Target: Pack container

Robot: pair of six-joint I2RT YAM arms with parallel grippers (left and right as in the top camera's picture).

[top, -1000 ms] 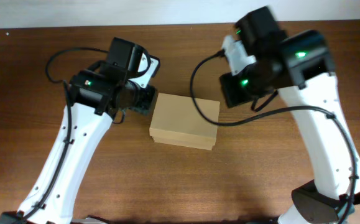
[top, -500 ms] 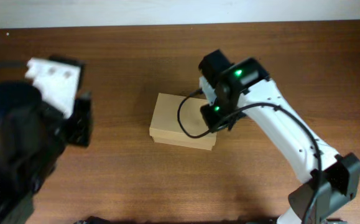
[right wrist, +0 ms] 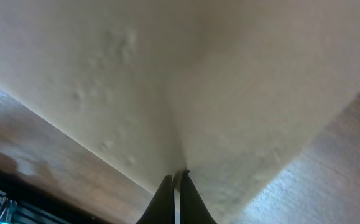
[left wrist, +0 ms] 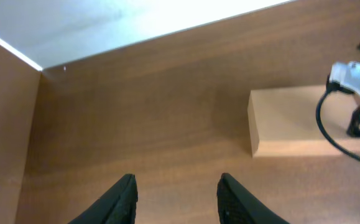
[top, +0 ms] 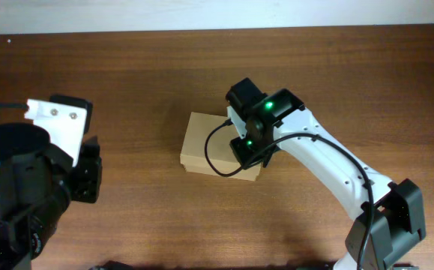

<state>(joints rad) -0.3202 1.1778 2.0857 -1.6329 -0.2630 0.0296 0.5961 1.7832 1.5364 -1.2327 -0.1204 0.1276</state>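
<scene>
On the wooden table [top: 366, 67], the right gripper [right wrist: 175, 179], fingers pinched together, meets the container [top: 205, 142], a seemingly light, dentable cardboard box best gripped across its side walls; the left gripper [left wrist: 178, 185] hangs spread, empty.

A dark brown wood-grained table [top: 127, 67] bears a small rectangular light-brown cardboard box [top: 205, 142], which lies flat near the table's middle with its lid closed. The box sits slightly askew to the far edge, where a pale wall [top: 202, 13] begins.
</scene>
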